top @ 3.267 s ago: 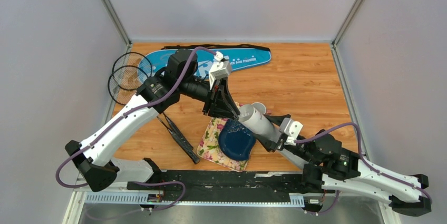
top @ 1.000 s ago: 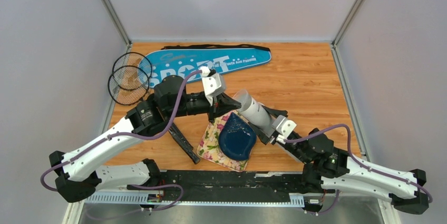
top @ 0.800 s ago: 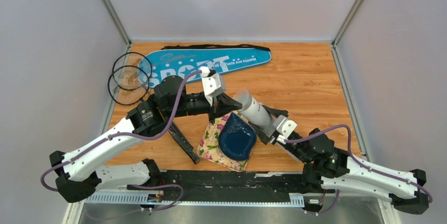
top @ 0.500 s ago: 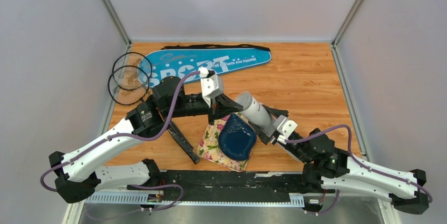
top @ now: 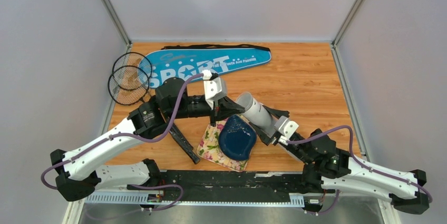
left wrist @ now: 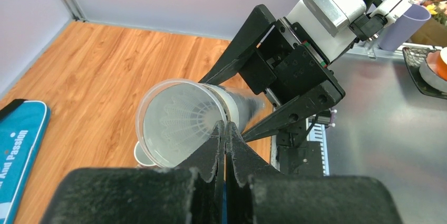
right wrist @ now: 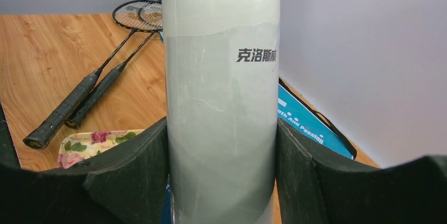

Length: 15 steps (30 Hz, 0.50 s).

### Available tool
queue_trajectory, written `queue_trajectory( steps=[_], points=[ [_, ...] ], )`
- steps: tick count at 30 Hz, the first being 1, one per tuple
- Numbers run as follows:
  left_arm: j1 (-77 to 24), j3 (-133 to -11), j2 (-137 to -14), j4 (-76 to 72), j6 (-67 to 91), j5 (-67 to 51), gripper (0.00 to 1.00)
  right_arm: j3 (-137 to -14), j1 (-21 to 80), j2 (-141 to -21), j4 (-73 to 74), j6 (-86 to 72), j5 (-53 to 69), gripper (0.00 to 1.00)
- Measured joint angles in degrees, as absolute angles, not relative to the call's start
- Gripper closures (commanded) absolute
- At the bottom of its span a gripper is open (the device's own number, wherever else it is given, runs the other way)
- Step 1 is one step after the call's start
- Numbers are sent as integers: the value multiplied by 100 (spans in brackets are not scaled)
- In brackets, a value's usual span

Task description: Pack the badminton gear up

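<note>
Now the right hand (top: 267, 124) clamps the white tube (top: 252, 108) around its body, one finger on each side. The tube is tilted up off the bench (top: 305, 81), mouth toward the left arm. We note the left hand (left wrist: 225, 127) pressed together, tips at the tube's rim. Inside we see the feathers of a shuttlecock (left wrist: 182, 114). Just beside the tube, a blue plate (top: 237, 138) rests on floral cloth (top: 212, 140). Two rackets (top: 128, 79) lie at far left, heads near the blue bag (top: 211, 60) at the back.
</note>
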<state>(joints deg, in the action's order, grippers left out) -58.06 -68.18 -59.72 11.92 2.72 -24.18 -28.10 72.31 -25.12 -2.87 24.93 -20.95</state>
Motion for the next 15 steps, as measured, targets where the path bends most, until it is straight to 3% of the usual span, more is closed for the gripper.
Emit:
queue_trajectory(
  steps=[15],
  points=[
    [-5992,-7526,-6348,2139,-165,-2488,100,-2810,7231,-2484,-167,2491,-1999,82]
  ],
)
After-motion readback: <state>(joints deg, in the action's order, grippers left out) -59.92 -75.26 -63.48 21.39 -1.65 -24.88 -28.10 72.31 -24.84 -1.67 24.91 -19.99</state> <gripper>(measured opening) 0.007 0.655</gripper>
